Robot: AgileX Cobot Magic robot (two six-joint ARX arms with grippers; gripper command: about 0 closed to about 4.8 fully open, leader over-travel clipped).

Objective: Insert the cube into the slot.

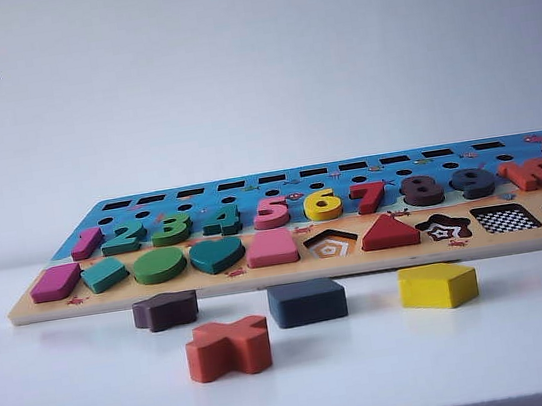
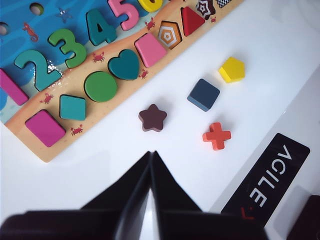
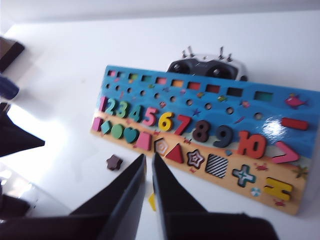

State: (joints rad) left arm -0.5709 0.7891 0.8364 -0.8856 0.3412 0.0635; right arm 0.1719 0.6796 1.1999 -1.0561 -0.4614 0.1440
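Nearest to the exterior camera lies an orange-red cross block (image 1: 228, 348) on the white table (image 1: 534, 348). Just behind it, in a row before the board, are three more loose blocks: the dark purple-brown star block (image 1: 166, 311) on the left, the cube (image 1: 307, 302) in the middle and the yellow pentagon block (image 1: 438, 286) on the right. The cube lies flat on the table, apart from its neighbours, and nothing touches it.

Behind the row stands the wooden puzzle board (image 1: 261, 277). Its front row holds a magenta piece, a teal piece, a green circle, a teal heart, a pink piece, then the pentagon cutout (image 1: 331, 245), a red triangle (image 1: 389, 232), the star-shaped cutout (image 1: 443, 229) and the slot (image 1: 507, 219) with its checkerboard pattern. The slot is to the right of the cube and farther back. Further back on the board are the coloured numbers.

In the left wrist view the left gripper (image 2: 152, 165) hangs above the bare table, with the star block nearest its tips; the fingers are pressed together and hold nothing. In the right wrist view the right gripper (image 3: 148, 165) is high above the table, its fingers almost together with only a thin gap, also holding nothing. Beyond the far edge of the board in this view lies a white and black controller (image 3: 207, 67).
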